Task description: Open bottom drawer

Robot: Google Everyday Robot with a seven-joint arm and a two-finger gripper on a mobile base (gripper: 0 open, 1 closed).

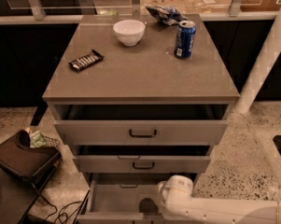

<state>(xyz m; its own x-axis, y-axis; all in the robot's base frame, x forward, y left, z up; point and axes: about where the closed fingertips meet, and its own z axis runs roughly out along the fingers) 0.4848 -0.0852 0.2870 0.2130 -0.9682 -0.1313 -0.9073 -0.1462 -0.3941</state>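
The bottom drawer (pixel 113 197) is the lowest of three grey drawers and is pulled far out, showing its plain grey interior. Its front runs along the frame's bottom edge (pixel 107 217); only the top of its handle is in view. My white arm (pixel 224 210) comes in from the lower right. Its rounded wrist end (pixel 173 192) sits over the drawer's right rear part. The gripper's fingers are hidden below the frame edge.
The top drawer (pixel 142 132) and middle drawer (pixel 142 164) stand partly open, each with a dark bar handle. On the cabinet top are a white bowl (pixel 129 31), a blue can (pixel 185 39), a dark snack bar (pixel 85 59) and a crumpled bag (pixel 164 14). A black bin (pixel 23 158) stands at the left.
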